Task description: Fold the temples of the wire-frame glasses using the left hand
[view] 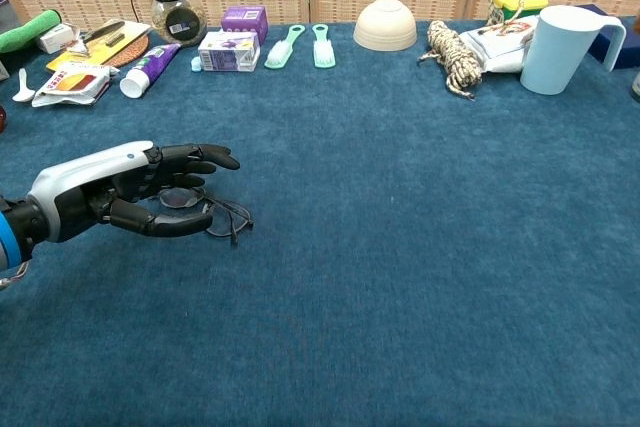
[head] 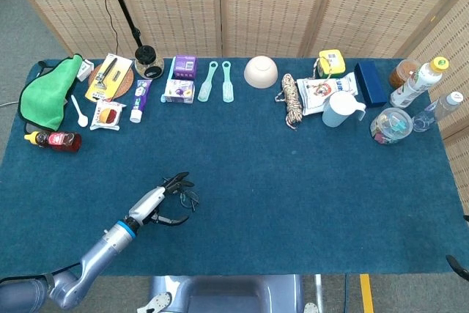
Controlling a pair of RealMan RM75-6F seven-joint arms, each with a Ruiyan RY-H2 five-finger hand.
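Note:
The wire-frame glasses point(view: 226, 217) lie on the blue tablecloth at the front left; in the head view the glasses point(head: 190, 198) are a small dark outline. My left hand point(view: 120, 192) reaches in from the left, its fingers stretched over the left part of the frame and its thumb curving in front of it. One lens shows between fingers and thumb. Contact with the wire is too fine to tell. In the head view my left hand point(head: 157, 204) is just left of the glasses. Only dark tips of my right hand point(head: 457, 266) show at the bottom right edge.
Along the far edge stand a green cloth point(head: 45, 93), a toothpaste tube point(view: 148, 69), a purple box point(view: 244, 21), two teal brushes point(view: 300, 45), a bowl point(view: 385, 25), a rope coil point(view: 450, 55) and a pale blue jug point(view: 563, 49). Bottles point(head: 418, 82) stand far right.

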